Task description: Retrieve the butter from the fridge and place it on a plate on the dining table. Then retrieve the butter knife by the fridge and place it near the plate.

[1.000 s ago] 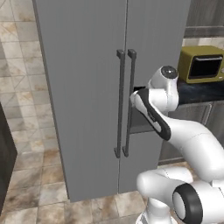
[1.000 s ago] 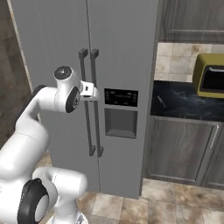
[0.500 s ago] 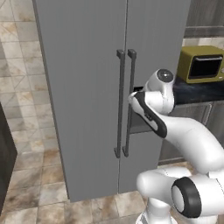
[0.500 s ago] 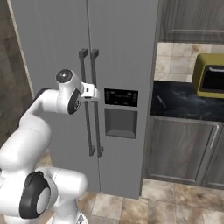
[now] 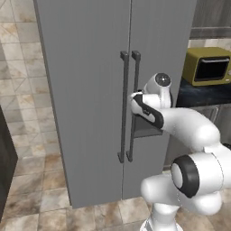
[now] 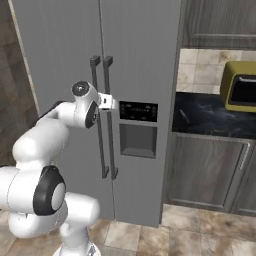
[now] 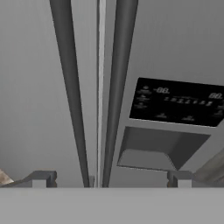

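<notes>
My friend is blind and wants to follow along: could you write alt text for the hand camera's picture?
Close view of the closed grey fridge: two dark vertical bar handles run either side of the seam between its doors. To their right sit a black display panel and a recessed dispenser. The open gripper shows its two finger tips at the bottom.

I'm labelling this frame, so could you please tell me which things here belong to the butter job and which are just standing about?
Job: fridge, doors shut; its handles; open gripper facing them.
Standing about: yellow microwave, black counter, cabinets.
</notes>
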